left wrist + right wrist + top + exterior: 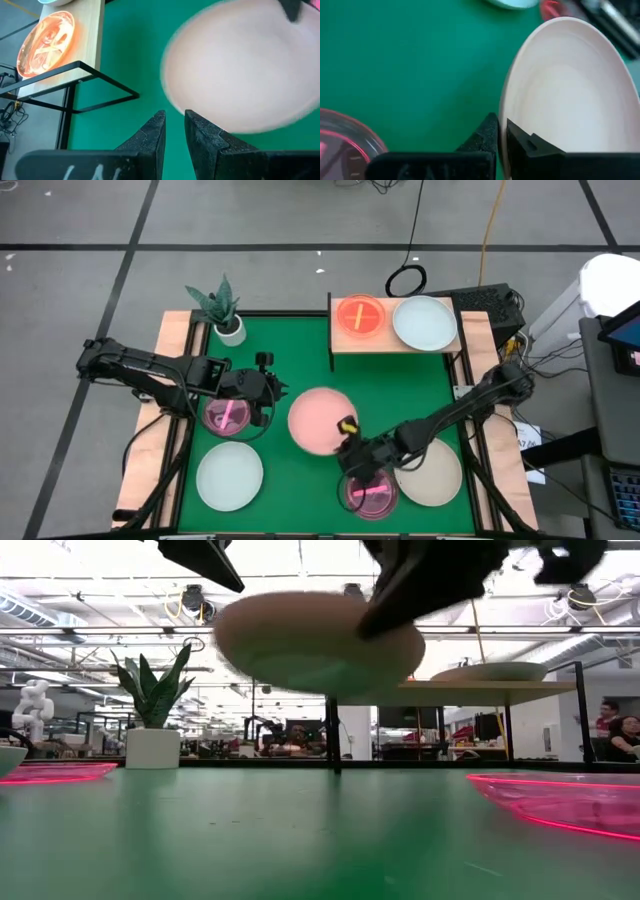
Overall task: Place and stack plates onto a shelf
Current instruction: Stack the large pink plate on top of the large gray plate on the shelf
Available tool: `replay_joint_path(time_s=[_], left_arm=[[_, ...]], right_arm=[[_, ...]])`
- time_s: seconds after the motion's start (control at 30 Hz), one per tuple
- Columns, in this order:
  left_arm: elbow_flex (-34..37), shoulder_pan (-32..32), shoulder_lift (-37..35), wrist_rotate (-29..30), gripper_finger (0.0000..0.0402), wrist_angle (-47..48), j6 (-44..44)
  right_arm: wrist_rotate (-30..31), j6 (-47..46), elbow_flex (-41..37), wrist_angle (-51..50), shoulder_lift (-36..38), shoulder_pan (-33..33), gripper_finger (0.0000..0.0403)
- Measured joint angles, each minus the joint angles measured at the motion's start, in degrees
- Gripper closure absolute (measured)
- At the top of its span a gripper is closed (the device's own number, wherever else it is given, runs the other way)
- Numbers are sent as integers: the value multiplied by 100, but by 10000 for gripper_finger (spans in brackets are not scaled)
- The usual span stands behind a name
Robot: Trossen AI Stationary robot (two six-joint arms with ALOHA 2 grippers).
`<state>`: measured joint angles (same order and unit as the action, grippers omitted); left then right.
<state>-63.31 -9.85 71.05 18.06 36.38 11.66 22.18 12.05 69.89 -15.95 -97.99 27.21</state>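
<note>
A pink plate (318, 418) is in the air over the middle of the table, held by my right gripper (347, 432), which is shut on its rim. In the low view the plate (318, 640) floats well above the green top. The shelf (392, 340) stands at the far edge and carries an orange see-through plate (360, 315) and a pale blue-green plate (425, 322). My left gripper (268, 395) hovers left of the pink plate, fingers close together with only a narrow slit, holding nothing. Beside it, a magenta plate (228, 415) rests on the table. My right gripper (501, 127) pinches the pink plate's rim (504, 107) between its two fingers, one on the hollow upper face and one on the underside. It reaches in from the table's near right side. The plate is lifted clear and slightly tilted.
On the table lie a pale blue-green plate (230, 475) near left, a beige plate (437, 470) near right and a second magenta plate (370, 492) at the near edge. A potted plant (225, 310) stands at the far left corner. The shelf's dark legs (100, 92) rise from the green top.
</note>
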Motion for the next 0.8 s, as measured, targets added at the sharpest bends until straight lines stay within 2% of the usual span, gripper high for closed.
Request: replay_joint_path(time_s=[0.27,0.47,0.8], left_arm=[[0,1,0,-2,323,-1,-20],[0,0,0,-2,323,-13,-9],[0,0,0,-2,323,-17,-85]], right_arm=[[244,206,2,-746,1053,-236,399],[799,218,11,-1514,1641,-455,399],[808,173,11,-2254,2277,-1137,399]])
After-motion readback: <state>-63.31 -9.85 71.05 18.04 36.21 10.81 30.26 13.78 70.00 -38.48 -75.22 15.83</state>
